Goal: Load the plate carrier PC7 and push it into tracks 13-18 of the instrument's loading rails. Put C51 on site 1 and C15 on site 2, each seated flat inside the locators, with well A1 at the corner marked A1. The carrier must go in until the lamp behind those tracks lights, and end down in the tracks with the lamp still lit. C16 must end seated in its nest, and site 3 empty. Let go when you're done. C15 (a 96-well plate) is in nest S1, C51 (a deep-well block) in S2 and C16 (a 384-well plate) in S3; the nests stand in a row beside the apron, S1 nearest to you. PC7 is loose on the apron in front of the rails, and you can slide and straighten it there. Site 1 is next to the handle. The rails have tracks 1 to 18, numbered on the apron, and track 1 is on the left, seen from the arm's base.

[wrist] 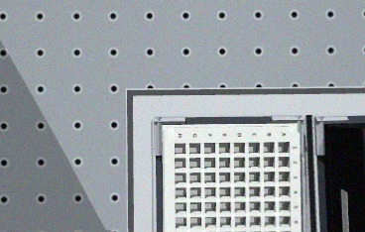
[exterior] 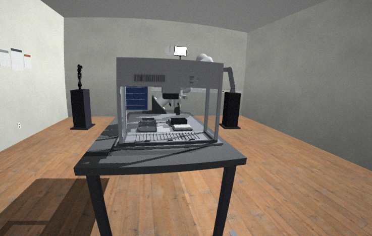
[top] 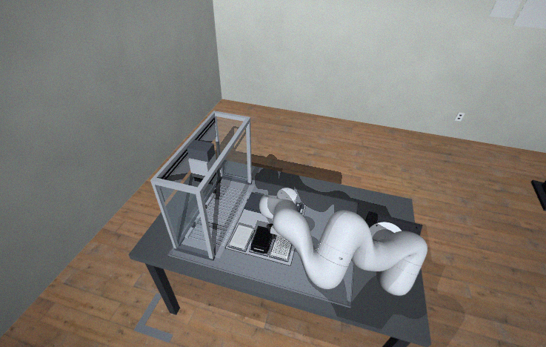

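Note:
In the wrist view the white 96-well plate C15 (wrist: pixel 231 178) sits in its nest. The black deep-well block C51 (wrist: pixel 358 178) sits in the nest to its right. In the top view the nests lie in a row: C15 (top: pixel 281 246), C51 (top: pixel 261 239) and the white 384-well plate C16 (top: pixel 240 236) nearest the instrument. My gripper (exterior: pixel 177 111) is open and empty. It hangs to one side of C51 (exterior: pixel 178 120). No finger edge shows over the block. The carrier PC7 (exterior: pixel 147 125) lies on the apron, with no plates on it.
The instrument's glass-walled frame (top: pixel 201 181) stands over the loading rails (exterior: pixel 166 136). Its pipetting head (top: pixel 199 161) hangs inside. The perforated deck (wrist: pixel 125 50) surrounds the nest frame. My arm's links (top: pixel 339 245) reach across the table over the apron.

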`<state>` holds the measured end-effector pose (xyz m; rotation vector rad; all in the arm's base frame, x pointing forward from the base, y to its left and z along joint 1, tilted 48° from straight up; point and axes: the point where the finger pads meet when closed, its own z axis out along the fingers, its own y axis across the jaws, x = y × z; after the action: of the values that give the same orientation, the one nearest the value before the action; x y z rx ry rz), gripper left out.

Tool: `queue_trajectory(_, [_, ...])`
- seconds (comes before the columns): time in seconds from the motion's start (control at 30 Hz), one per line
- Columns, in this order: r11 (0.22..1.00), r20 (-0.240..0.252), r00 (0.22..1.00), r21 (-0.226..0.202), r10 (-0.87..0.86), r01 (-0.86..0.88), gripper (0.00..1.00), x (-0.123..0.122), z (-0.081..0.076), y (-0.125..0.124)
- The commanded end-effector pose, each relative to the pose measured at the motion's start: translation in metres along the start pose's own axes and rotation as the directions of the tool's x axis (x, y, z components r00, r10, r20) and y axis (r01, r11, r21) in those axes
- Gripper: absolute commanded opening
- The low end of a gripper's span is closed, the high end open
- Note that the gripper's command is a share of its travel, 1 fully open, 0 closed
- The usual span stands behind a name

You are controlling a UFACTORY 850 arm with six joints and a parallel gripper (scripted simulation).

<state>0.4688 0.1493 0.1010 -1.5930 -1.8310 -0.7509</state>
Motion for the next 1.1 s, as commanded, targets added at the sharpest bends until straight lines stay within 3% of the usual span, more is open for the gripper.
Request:
queue_trajectory(0.0, [1.0, 0.0, 1.0, -0.002, -0.001, 0.001, 1.0, 0.0, 0.009, 0.001])
queue_trajectory(0.57, [1.0, 0.0, 1.0, -0.002, -0.001, 0.001, 1.0, 0.0, 0.034, 0.001])
queue_trajectory(1.07, [1.0, 0.0, 1.0, -0.002, -0.001, 0.001, 1.0, 0.0, 0.034, 0.001])
